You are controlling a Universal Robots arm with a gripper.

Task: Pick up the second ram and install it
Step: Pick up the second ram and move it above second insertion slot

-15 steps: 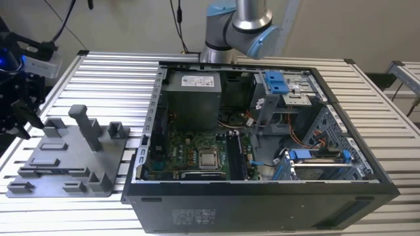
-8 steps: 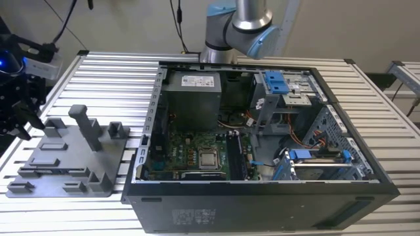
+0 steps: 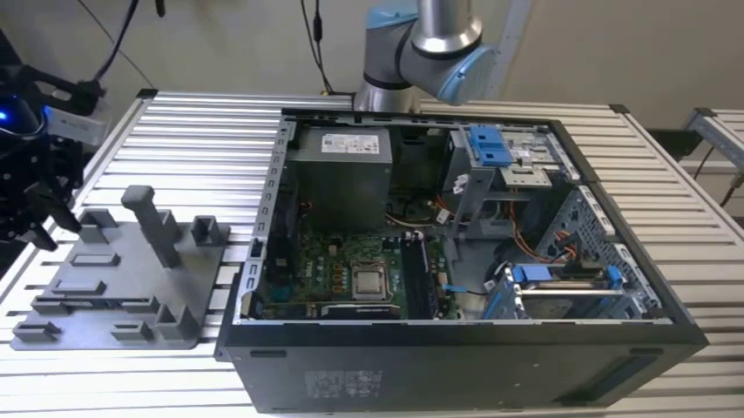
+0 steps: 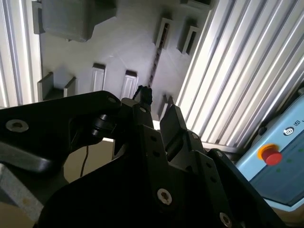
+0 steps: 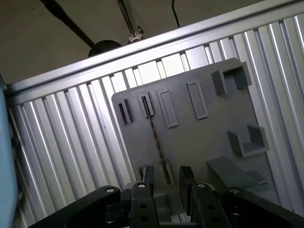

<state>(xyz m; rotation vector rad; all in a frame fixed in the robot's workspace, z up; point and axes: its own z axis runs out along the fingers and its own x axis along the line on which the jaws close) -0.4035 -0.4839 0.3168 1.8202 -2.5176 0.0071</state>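
The second ram [image 5: 155, 135] stands on edge in the slots of a grey fixture plate [image 5: 209, 128], so it shows as a thin dark line with a dotted brownish edge. In the second wrist view the ram [image 4: 153, 66] runs toward the black fingers. My gripper [image 5: 166, 183] is open above the plate, its two fingertips [image 5: 147, 176] well above the ram and not closing on it. In the exterior view my gripper [image 3: 44, 205] hangs at the far left, over the plate's [image 3: 122, 296] left edge.
An open computer case [image 3: 465, 348] fills the middle of a ribbed aluminium table [image 3: 198, 139], with a green motherboard [image 3: 348, 279] and power supply [image 3: 340, 178] inside. A tall grey post [image 3: 152, 222] rises from the plate. A pendant with a red button [image 4: 271, 156] lies nearby.
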